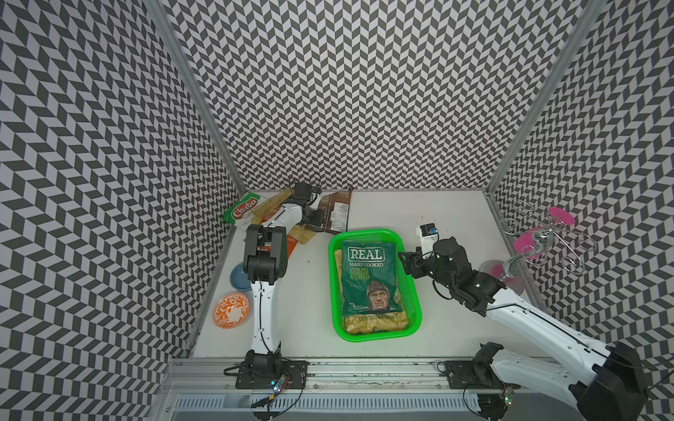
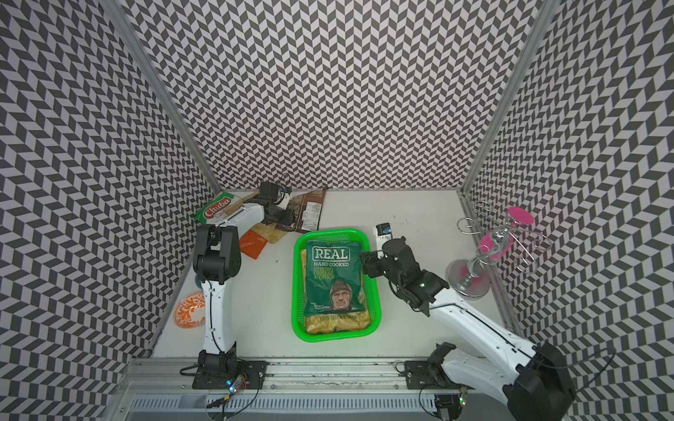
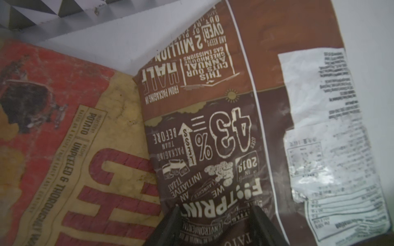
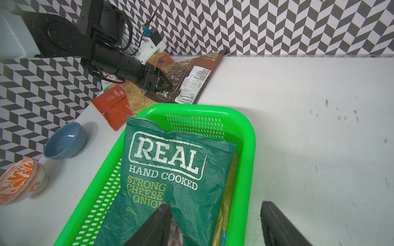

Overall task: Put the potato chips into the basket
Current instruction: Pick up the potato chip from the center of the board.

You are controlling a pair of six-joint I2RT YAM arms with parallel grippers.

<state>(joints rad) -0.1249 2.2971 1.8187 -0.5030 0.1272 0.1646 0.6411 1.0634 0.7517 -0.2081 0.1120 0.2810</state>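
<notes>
Status check, bags into basket. The green basket sits at mid-desk with two bags in it. The dark green REAL bag lies face up on top. A yellowish bag lies under it, its near end and strips along its sides showing. Everything else is heaped in the far left corner of the desk. There I count the green-white Chuba bag against the left wall, the small orange bag on the near side of the heap, a tan and red CHIPS bag, and the brown Kettle bag. The brown bag lies back side up, its white label showing, on the heap's right edge and nearest the basket's far rim. My left arm covers part of the heap, so I cannot give an exact count of what is left. I judge the job well under half done. My left hand is down on the near end of the brown bag. Its fingers stand apart with the printed film between them, and I see nothing pinched. My right hand hovers over the basket's right rim, parted and empty, one finger above the REAL bag and one above bare desk. A blue bowl and an orange patterned bowl stand near the left wall, apart from the bags. My estimate of the step in hand is taking the brown bag, with the rest of the heap to follow.
</notes>
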